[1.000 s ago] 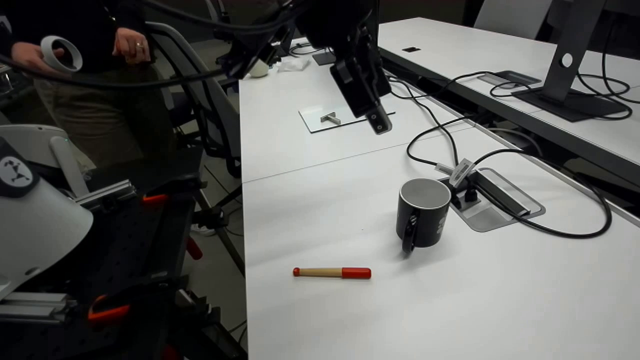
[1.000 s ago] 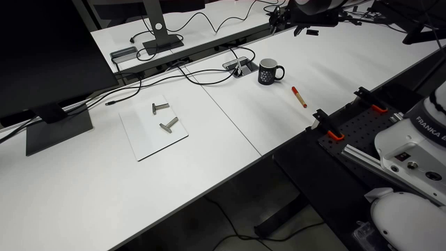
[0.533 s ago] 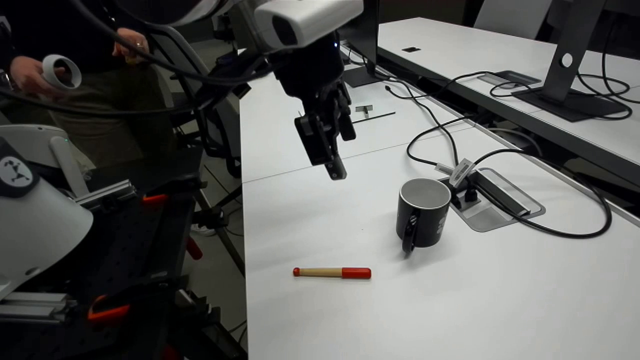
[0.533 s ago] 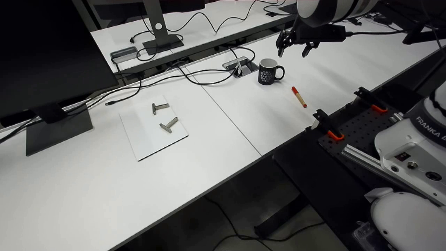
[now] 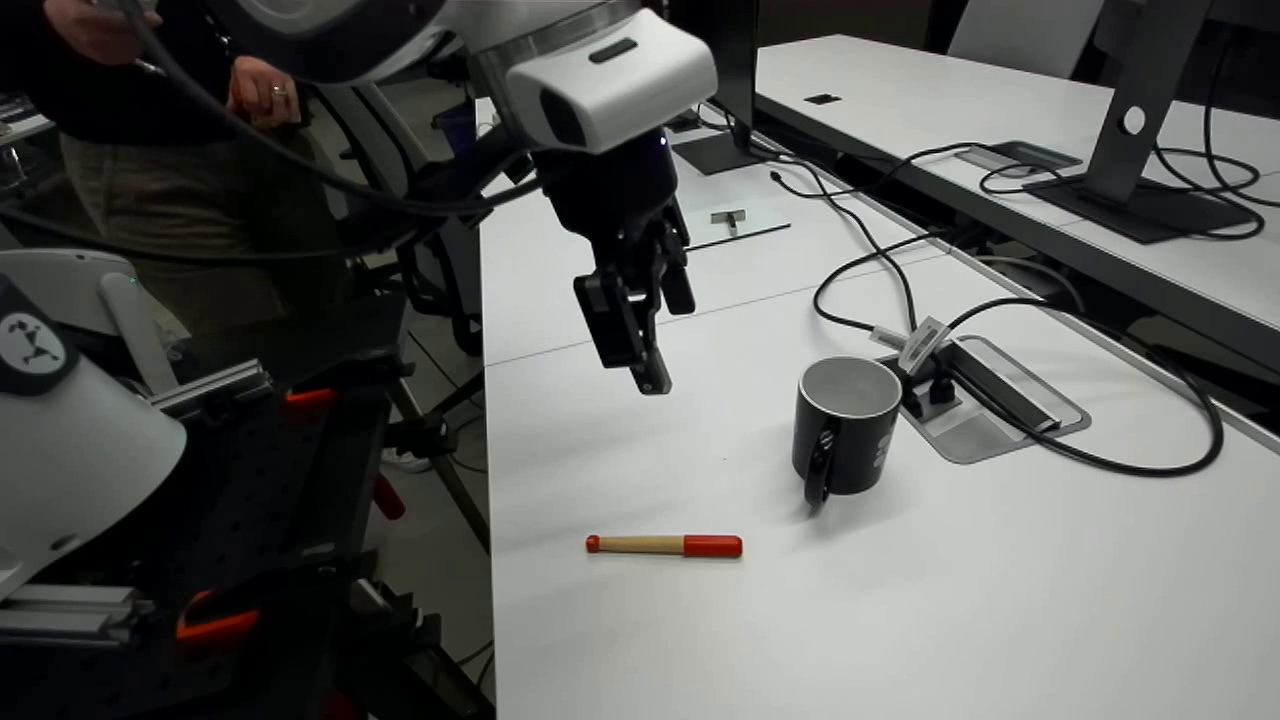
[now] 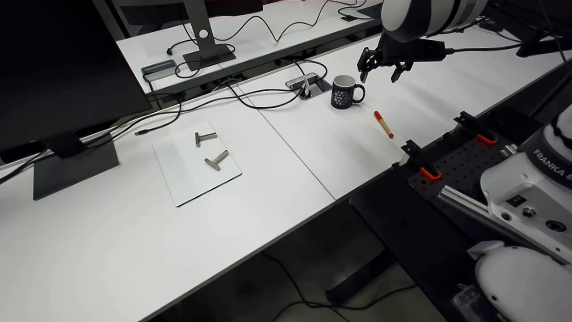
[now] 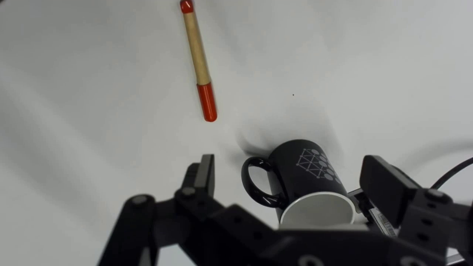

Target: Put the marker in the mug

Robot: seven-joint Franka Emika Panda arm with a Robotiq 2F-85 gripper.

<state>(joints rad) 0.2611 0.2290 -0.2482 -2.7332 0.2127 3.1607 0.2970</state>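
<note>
The marker (image 5: 645, 545) lies flat on the white table, tan in the middle with a long red end and a small red tip. Beside it the black mug (image 6: 342, 97) stands upright, handle toward the marker's side, pale inside and empty as far as its mouth shows. My gripper (image 6: 379, 77) hangs above the table, its jaws wide apart and holding nothing. In the wrist view the mug (image 7: 295, 162) appears between the fingers (image 7: 207, 173), but lower down and untouched; the marker (image 7: 198, 55) lies ahead of them. The wrist view hides part of the mug's rim.
Right by the mug is a grey cable box (image 5: 975, 400) with black cables (image 5: 1120, 465) looping out. A white board (image 6: 196, 165) bears two small metal T-shaped pieces (image 6: 217, 160). Clamps (image 6: 420, 158) grip the table's edge near the robot base. A monitor (image 6: 62, 89) stands farther along.
My gripper has come down closer to the tabletop and shifted and turned, its jaws wide apart throughout. Marker and mug have stayed put. The person's hand with the controller has risen.
</note>
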